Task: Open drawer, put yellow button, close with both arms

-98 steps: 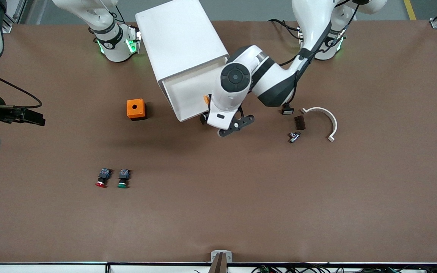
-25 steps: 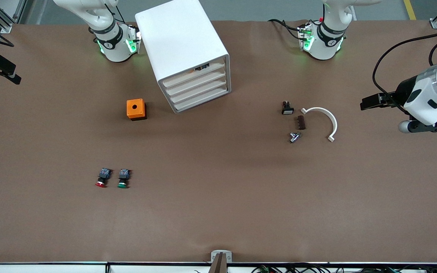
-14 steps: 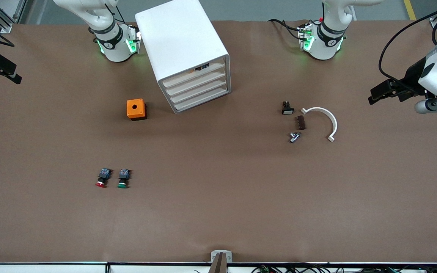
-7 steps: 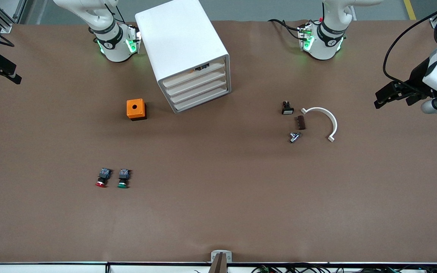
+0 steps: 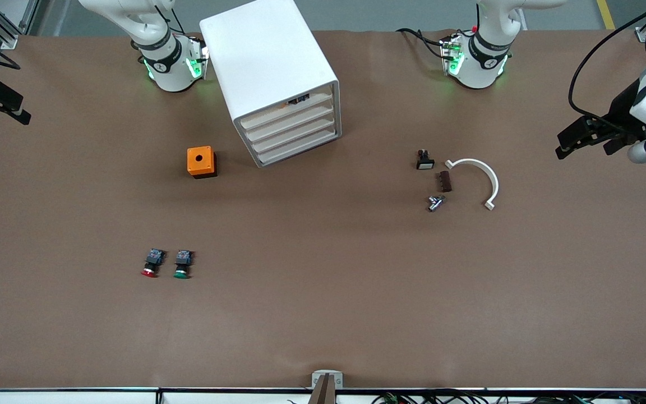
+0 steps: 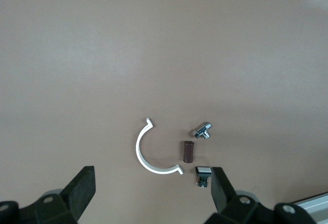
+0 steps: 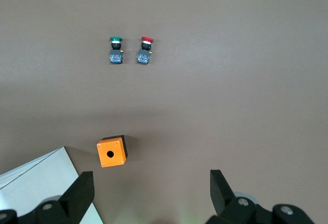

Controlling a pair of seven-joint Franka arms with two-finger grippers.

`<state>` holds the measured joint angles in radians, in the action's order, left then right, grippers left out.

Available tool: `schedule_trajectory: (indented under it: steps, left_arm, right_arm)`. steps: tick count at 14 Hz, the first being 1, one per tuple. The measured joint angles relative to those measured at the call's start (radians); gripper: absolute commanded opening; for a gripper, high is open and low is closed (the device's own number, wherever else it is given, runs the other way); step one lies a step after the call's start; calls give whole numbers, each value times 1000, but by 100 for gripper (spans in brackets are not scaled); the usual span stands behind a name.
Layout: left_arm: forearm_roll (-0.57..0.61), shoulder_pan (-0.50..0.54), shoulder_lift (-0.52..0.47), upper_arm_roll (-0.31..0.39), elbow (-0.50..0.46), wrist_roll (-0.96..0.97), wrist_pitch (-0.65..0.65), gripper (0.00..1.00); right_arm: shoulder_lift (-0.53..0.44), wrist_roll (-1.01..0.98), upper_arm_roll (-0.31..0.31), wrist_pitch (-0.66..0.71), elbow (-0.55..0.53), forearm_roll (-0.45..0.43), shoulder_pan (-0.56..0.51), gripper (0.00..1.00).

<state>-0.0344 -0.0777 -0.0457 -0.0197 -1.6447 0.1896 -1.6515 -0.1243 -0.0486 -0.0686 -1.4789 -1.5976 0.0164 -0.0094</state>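
The white cabinet stands near the robots' bases; a corner shows in the right wrist view. Its top drawer is pushed in, level with the three lower ones. The yellow button is hidden, except for a small dark and orange bit in the gap above the top drawer's front. My left gripper is open and empty in the air over the left arm's end of the table, as its wrist view shows. My right gripper is open and empty over the right arm's end.
An orange box sits beside the cabinet. A red-capped button and a green-capped button lie nearer the camera. A white curved clip, a black switch, a brown block and a metal fitting lie toward the left arm's end.
The top drawer, open with my left gripper over it earlier, is now shut. Both arms have drawn back to the table's ends; my left gripper has kept drifting outward and up.
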Motion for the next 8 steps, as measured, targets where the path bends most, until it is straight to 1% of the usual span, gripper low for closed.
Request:
schedule_trajectory:
  steps: [8]
  left_arm:
    - [0, -1, 0, -2, 9, 0, 0, 100]
  right_arm:
    - [-1, 0, -2, 1, 0, -3, 0, 100]
